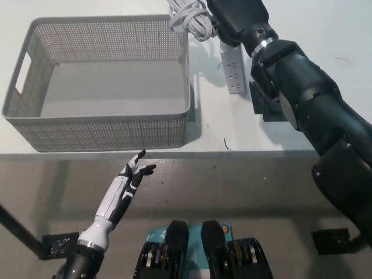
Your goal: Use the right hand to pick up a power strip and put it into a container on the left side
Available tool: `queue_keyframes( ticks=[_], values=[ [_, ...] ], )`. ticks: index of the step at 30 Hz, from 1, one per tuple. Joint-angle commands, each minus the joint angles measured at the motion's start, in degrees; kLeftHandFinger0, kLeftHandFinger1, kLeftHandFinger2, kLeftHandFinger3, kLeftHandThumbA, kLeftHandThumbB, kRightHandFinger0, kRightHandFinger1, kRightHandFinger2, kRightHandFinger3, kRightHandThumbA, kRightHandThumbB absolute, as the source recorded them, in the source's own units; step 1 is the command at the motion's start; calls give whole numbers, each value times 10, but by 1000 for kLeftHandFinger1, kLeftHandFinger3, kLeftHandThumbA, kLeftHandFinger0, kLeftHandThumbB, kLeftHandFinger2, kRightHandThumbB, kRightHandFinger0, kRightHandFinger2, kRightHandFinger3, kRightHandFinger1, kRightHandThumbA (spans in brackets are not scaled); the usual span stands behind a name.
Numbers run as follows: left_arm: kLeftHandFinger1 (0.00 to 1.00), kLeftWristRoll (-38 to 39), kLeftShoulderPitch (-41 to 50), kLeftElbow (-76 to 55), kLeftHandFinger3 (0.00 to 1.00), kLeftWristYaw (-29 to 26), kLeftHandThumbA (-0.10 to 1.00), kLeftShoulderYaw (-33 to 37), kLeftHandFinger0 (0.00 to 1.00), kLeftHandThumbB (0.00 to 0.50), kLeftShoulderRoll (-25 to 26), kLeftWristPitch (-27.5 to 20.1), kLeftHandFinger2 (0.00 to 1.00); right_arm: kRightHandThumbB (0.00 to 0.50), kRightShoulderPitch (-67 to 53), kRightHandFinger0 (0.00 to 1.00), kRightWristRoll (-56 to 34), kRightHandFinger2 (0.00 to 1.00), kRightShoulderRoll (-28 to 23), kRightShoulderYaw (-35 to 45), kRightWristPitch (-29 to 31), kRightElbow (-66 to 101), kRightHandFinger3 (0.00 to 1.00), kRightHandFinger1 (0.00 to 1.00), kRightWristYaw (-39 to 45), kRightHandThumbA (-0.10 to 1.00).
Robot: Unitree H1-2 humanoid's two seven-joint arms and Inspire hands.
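Observation:
The white power strip [234, 68] hangs lengthwise just right of the grey mesh basket [99, 125], and its coiled white cord [189, 17] sits over the basket's far right corner. My black right hand [235, 17] covers the strip's upper end at the top edge and holds it; the fingers themselves are hidden. The basket stands on the left of the white table [232, 136] with nothing inside. My white left hand [132, 176] is open below the table's front edge, fingers spread.
A black square pad [264, 107] lies on the table under my right forearm, right of the strip. The table's front edge runs across the middle of the picture. Black floor plates [58, 245] [331, 241] sit low on both sides.

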State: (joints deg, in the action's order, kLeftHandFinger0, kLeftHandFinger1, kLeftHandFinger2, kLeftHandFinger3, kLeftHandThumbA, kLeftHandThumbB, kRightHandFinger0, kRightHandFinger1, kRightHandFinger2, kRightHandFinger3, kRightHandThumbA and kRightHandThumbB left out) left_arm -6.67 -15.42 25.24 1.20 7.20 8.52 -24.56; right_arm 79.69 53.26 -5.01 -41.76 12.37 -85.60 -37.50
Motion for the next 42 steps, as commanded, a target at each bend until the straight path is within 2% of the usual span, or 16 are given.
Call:
queue_keyframes(
  ticks=[1, 7, 11, 12, 15, 16, 18, 20, 24, 25, 26, 27, 28, 31, 41, 42],
  values=[
    [808, -27, -65, 0, 1000, 13, 1000, 33, 1000, 148, 27, -24, 793, 143, 355, 0, -28, 742, -30, 61, 43, 116, 253, 100, -194, -100],
    [885, -21, -93, 13, 1000, 18, 1000, 28, 1000, 190, 29, -24, 885, 144, 295, 0, -63, 750, -37, 102, 71, 112, 608, 156, -190, -100],
    [947, -23, -94, 12, 1000, 20, 1000, 30, 1000, 185, 33, -24, 954, 309, 253, 0, -71, 661, -27, 119, 51, 109, 568, 126, -153, -100],
    [958, -19, -93, 14, 1000, 22, 1000, 30, 1000, 202, 32, -24, 969, 312, 239, 0, -68, 603, -22, 120, 49, 106, 723, 98, -150, -100],
    [959, -15, -92, 16, 1000, 24, 1000, 32, 1000, 191, 32, -24, 983, 204, 219, 0, -57, 424, -16, 117, 38, 95, 547, 1, -143, -100],
    [956, -15, -92, 17, 1000, 24, 1000, 32, 990, 192, 33, -24, 983, 196, 213, 0, -57, 480, -14, 118, 39, 89, 399, 10, -145, -100],
    [955, -15, -87, 17, 1000, 22, 1000, 34, 977, 195, 33, -24, 983, 171, 200, 0, -56, 707, -9, 119, 39, 81, 382, 85, -147, -100],
    [953, -11, -86, 18, 1000, 24, 1000, 33, 980, 194, 32, -24, 978, 184, 198, 0, -51, 877, -10, 117, 33, 75, 642, 235, -149, -100],
    [966, -14, -80, 15, 1000, 20, 1000, 36, 1000, 193, 37, -24, 969, 212, 231, 0, -56, 623, -13, 128, 30, 75, 940, 144, -125, -100],
    [977, -13, -80, 17, 1000, 20, 1000, 36, 1000, 201, 37, -24, 967, 178, 241, 0, -56, 566, -13, 130, 30, 77, 812, 108, -124, -100],
    [987, -12, -80, 18, 1000, 20, 1000, 36, 1000, 195, 36, -24, 966, 132, 257, 0, -57, 496, -11, 133, 31, 81, 487, 30, -126, -100],
    [989, -14, -80, 17, 1000, 19, 1000, 37, 1000, 198, 36, -24, 965, 127, 269, 0, -57, 574, -9, 135, 32, 84, 458, 52, -131, -100],
    [991, -15, -80, 18, 1000, 17, 1000, 38, 1000, 193, 36, -24, 963, 139, 281, 0, -53, 774, -6, 134, 34, 88, 579, 134, -136, -100],
    [1000, -15, -79, 17, 1000, 16, 1000, 37, 1000, 195, 36, -24, 960, 130, 307, 0, -44, 888, 2, 128, 47, 90, 849, 324, -156, -100],
    [998, -17, -75, 17, 1000, 19, 1000, 45, 1000, 209, 36, -24, 967, 174, 328, 0, -45, 832, 75, 125, 26, 85, 815, 253, -138, -100],
    [1000, -7, -76, 13, 1000, 36, 1000, 48, 1000, 230, 39, -24, 995, 256, 327, 0, -42, 688, 89, 122, 30, 84, 495, 99, -156, -100]
  ],
)
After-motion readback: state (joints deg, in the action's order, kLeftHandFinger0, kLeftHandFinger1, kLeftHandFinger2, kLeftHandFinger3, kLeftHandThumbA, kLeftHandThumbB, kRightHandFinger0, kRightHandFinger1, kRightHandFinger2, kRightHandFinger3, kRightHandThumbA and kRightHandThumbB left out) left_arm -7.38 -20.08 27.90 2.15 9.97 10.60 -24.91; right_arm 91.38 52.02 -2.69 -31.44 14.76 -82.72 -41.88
